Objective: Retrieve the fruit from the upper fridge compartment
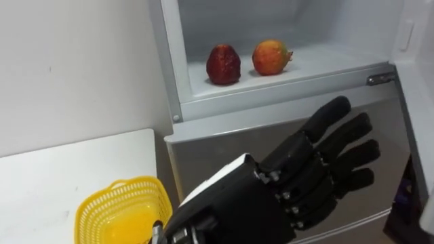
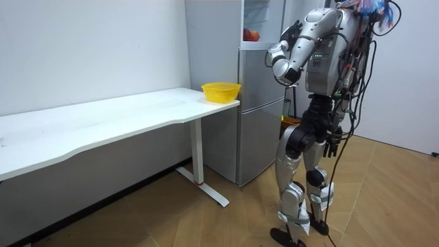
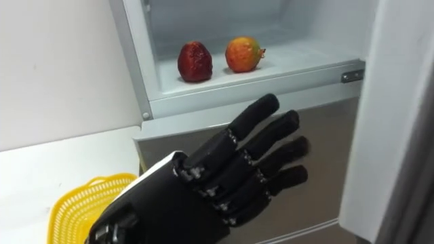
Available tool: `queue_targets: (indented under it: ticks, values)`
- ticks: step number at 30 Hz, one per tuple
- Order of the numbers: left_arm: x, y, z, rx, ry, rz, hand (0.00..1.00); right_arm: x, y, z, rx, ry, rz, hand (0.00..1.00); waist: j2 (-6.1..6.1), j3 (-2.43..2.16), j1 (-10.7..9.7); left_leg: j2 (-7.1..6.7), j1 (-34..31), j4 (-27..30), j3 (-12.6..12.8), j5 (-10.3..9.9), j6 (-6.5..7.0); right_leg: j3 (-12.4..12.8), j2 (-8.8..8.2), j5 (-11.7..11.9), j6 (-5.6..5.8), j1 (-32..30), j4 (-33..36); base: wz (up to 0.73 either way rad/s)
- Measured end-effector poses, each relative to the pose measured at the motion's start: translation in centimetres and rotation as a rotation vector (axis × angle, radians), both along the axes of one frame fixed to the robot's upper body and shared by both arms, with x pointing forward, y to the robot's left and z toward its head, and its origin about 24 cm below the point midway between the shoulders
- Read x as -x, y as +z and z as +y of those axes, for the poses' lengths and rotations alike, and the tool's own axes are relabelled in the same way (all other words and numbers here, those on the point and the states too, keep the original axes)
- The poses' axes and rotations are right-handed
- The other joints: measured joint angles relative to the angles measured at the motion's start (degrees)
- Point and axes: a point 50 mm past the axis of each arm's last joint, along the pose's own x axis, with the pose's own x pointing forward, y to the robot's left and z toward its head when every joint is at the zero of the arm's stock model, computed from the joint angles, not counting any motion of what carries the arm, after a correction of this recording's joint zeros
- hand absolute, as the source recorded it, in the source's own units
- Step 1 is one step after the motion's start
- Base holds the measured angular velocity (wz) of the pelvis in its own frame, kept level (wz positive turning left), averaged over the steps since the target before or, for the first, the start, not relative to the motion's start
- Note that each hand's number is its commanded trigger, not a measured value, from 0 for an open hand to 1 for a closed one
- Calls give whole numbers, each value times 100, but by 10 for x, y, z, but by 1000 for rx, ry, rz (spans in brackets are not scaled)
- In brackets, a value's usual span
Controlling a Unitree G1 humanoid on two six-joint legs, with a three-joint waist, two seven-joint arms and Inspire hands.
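The upper fridge compartment (image 1: 285,27) stands open. On its white shelf lie a dark red fruit (image 1: 223,64) on the left and an orange-red pomegranate (image 1: 271,57) on the right, a small gap between them. My left hand (image 1: 319,169) is raised in front of the grey lower door, below the shelf edge. Its fingers are straight and spread, pointing up and right towards the shelf, and it holds nothing. In the room view I stand facing the fridge (image 2: 260,103) with that hand (image 2: 291,31) lifted to the open compartment.
A yellow mesh basket (image 1: 122,210) sits on the corner of the white table (image 1: 68,169), just left of the fridge. The open upper door (image 3: 400,102) hangs at the right. A white wall lies behind the table.
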Motion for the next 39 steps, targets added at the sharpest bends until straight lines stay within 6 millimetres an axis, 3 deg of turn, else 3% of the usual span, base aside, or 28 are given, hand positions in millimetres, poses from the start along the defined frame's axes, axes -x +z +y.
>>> queue_targets:
  ticks: [17, 26, 30, 34, 39]
  values:
    - [0, -1, -2, -7, -8, 13, 0, -2, 1, -3, 9, 6, -10, 0, -19, -3, -23, 29, 144, -58, 171, 3, -17, 169, 27, -7, -11, -5, 3, -5]
    - [-2, 6, -11, -13, -7, -26, 0, -3, 1, -3, 14, 11, -13, 0, -51, -11, -38, 27, 99, -69, 162, 2, -17, 128, 18, -13, -12, -26, -27, 1]
    - [-2, 17, -20, -13, -53, -80, 0, -6, 2, -2, 20, 34, -26, 0, -25, -29, -59, 27, -31, 1, 162, 2, -16, 119, 17, -12, -13, -85, -11, 1]
    - [-1, 18, -33, -20, -109, -86, 0, -10, 2, -2, 27, 31, -43, 0, 28, -49, -216, 28, -37, 24, 167, 2, -16, 118, 18, -11, -15, -71, -7, 0]
    - [-4, 19, -39, -3, -120, -77, 0, -11, 2, -4, 41, 29, -51, 0, 148, -19, -351, 45, 19, 19, 215, 0, -17, 186, 28, -5, -24, -63, 11, -4]
